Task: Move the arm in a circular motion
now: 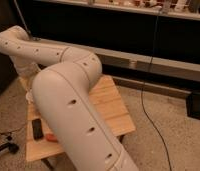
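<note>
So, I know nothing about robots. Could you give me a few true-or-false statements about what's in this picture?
1. The arm is cream-white with small dark holes. True.
2. The table under it is metal. False: it is light wood slats.
3. A dark, flat object lies on the left part of the table. True.
4. The gripper reaches up to the shelf at top right. False: it hangs low at the arm's far left end, by the table's back-left corner.
5. A thin cable runs down and across the floor to the right of the table. True.
</note>
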Action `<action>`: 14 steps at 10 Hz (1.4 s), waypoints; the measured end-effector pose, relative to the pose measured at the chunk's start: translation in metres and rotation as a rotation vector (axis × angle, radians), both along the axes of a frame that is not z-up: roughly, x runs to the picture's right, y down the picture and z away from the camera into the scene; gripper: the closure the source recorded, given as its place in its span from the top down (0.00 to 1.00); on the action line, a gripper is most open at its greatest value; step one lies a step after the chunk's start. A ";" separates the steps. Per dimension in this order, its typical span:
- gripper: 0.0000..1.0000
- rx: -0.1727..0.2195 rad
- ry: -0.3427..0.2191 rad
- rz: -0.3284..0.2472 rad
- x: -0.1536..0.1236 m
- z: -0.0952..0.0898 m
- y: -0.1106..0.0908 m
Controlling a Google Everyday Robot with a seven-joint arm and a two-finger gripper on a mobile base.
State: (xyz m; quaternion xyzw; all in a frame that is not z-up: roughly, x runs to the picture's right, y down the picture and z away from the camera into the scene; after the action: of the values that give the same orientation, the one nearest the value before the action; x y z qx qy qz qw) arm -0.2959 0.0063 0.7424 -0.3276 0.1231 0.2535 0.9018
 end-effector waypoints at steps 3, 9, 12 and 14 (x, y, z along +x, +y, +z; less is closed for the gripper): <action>0.65 -0.081 0.029 -0.098 0.077 -0.023 0.061; 0.65 -0.037 0.281 0.089 0.169 0.010 0.077; 0.65 0.004 0.427 0.345 0.207 0.030 0.059; 0.65 0.026 0.514 0.491 0.238 0.043 0.048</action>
State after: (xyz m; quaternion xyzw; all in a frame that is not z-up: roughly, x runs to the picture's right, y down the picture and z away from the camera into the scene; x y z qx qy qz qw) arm -0.0581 0.0543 0.7858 -0.2615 0.2604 0.5384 0.7576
